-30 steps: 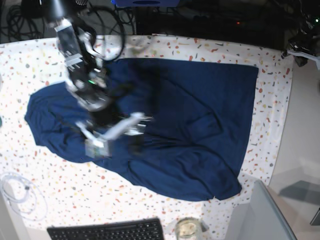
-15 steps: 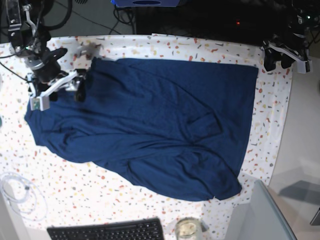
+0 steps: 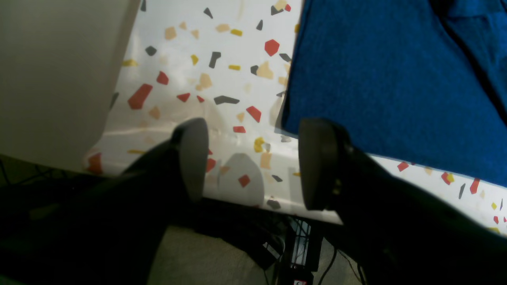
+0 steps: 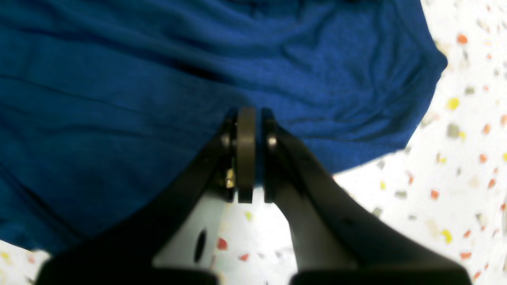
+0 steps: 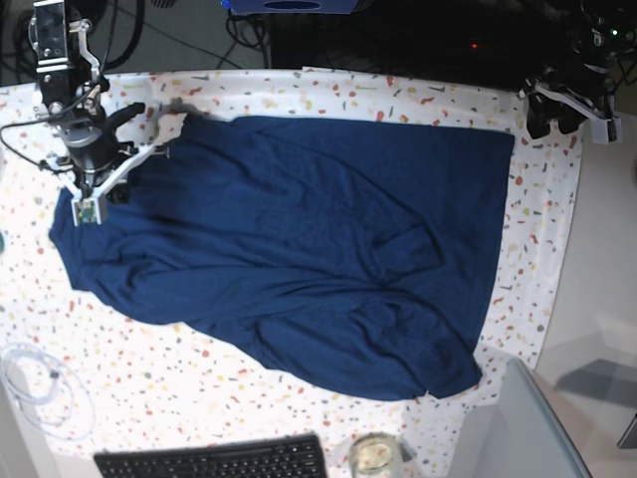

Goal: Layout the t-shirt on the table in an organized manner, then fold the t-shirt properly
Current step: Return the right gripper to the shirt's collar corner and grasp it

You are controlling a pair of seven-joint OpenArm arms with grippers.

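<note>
The t-shirt (image 5: 299, 239) lies spread over the middle of the desk (image 5: 299, 92), long axis running across the base view from the straight hem edge at that view's right to the rounded, bunched end at its left. The hem edge lies flat and square; the lower border sags into folds toward the keyboard (image 5: 214, 460), so the layout step is judged unfinished.

The right pincer (image 4: 246, 154) hangs over the shirt's bunched end at the base view's left. Its jaws are pressed together; the wrist view shows cloth behind and below them, but whether any fabric is pinched between them cannot be told from this angle. The position suggests it is placed to draw that end outward and flatten it.

The left pincer (image 3: 253, 158) stands at the desk's far corner, just off the shirt's hem corner, jaws parted to a moderate gap with nothing between them. It is apart from the cloth, presumably poised to take the corner. A glass jar (image 5: 374, 456) and a coiled white cable (image 5: 40, 386) sit near the desk's front edge.
</note>
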